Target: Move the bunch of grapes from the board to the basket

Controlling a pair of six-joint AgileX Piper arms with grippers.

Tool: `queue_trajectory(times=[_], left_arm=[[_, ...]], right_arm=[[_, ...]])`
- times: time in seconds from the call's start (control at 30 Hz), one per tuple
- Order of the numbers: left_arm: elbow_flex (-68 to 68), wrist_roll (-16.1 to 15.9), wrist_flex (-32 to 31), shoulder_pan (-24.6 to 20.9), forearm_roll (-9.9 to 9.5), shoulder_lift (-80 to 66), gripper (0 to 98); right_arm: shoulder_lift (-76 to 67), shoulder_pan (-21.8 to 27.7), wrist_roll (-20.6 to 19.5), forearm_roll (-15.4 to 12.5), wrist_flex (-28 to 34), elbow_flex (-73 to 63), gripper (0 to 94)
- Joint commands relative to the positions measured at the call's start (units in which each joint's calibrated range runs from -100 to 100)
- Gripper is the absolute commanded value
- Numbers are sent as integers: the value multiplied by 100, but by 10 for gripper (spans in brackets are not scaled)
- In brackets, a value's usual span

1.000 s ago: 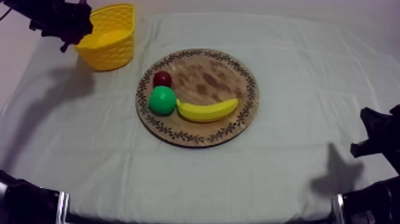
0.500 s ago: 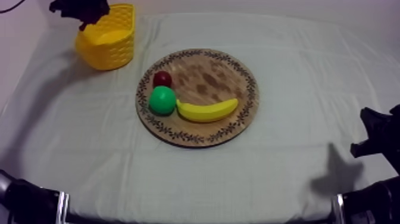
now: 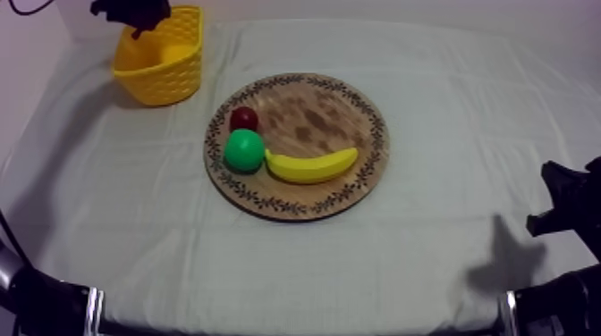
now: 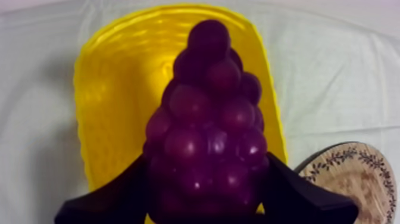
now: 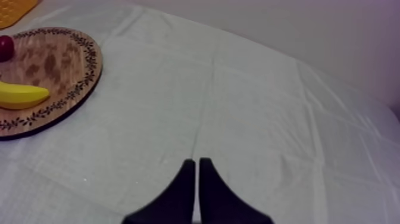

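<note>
left gripper clamped on bunch of grapes over yellow basket; long axis straight out from fingers, tip outward.

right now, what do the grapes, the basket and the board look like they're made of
The bunch of grapes looks like glossy plastic or rubber: smooth purple globes with small highlights. The yellow basket is likely moulded plastic: even colour, ribbed lattice wall. The wooden board looks like matte wood: mottled grain, dark rim pattern, printed or burnt.

No text, label, brand, number or sign can be read anywhere.
</note>
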Motion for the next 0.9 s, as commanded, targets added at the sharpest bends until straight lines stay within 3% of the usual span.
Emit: queue_trajectory(times=[0.0, 0.3, 0.63, 0.87], left_arm=[[-24, 11, -31, -4, -10, 136, 543], [23, 10, -251, -1, -14, 299, 558], [172, 24, -450, 31, -37, 234, 782], [227, 98, -569, 63, -131, 158, 843]], right_arm=[[0, 0, 0, -2, 0, -1, 5], [0, 0, 0, -2, 0, -1, 5], [0, 0, 0, -2, 0, -1, 5], [0, 0, 0, -2, 0, -1, 5]])
